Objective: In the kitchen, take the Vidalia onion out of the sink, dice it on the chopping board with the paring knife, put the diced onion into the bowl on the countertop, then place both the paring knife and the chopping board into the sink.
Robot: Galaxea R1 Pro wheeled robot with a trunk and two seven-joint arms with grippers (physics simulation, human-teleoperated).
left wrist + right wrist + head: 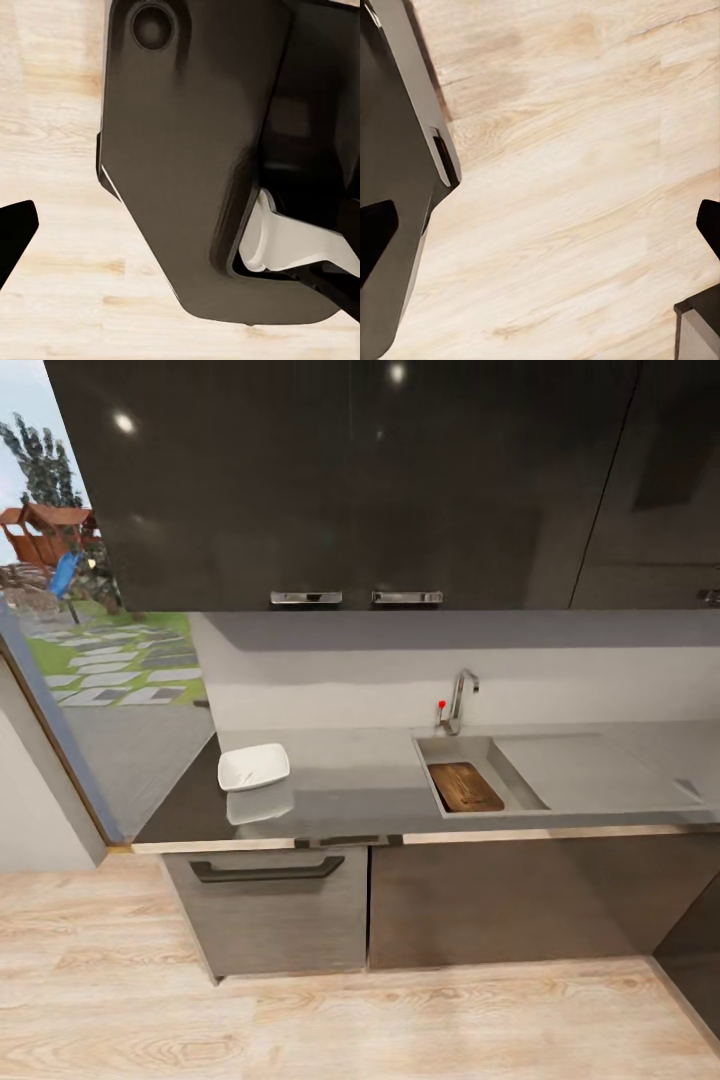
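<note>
Facing sink (pixel 440 748), chopping board (pixel 465 787) lying inside; bowl (pixel 253 766) sitting on countertop (pixel 350 780). Claw states: cannot tell. Advising closing in squarely before reaching.

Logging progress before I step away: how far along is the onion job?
The chopping board already lies in the sink, so that step looks done. The bowl sits on the countertop; whether it holds diced onion is too small to tell. Nothing is in hand: both wrist views look down at wood floor. The paring knife's place remains to confirm.
</note>
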